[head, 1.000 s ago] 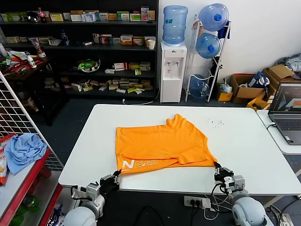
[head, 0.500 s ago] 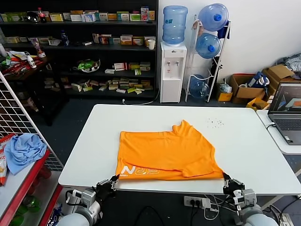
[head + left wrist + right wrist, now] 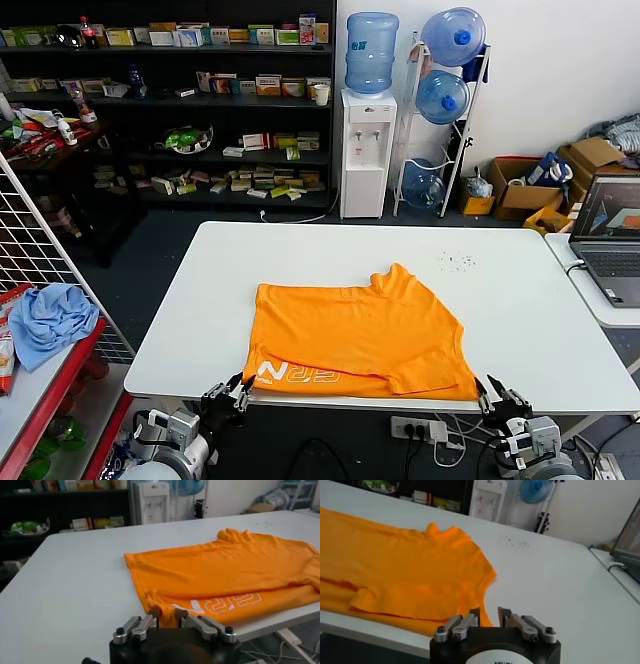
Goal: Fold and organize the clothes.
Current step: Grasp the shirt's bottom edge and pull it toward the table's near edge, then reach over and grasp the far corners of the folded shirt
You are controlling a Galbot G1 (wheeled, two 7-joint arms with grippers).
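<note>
I've got the orange T-shirt [image 3: 358,335] lying folded in the lower centre of the frame on the white table [image 3: 530,310], left gripper [image 3: 226,399] and right gripper [image 3: 503,402] both released at its near corners

Probably a lab storeroom, stocked shelves [image 3: 200,90] (boxed goods), water cooler [image 3: 368,150], cardboard boxes [image 3: 540,185]

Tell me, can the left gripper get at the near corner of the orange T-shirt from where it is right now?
Probably yes. The left gripper sits at the table's near edge with the T-shirt's lettered corner right at its fingertips, nothing between them. The right gripper waits at the other near corner.
</note>
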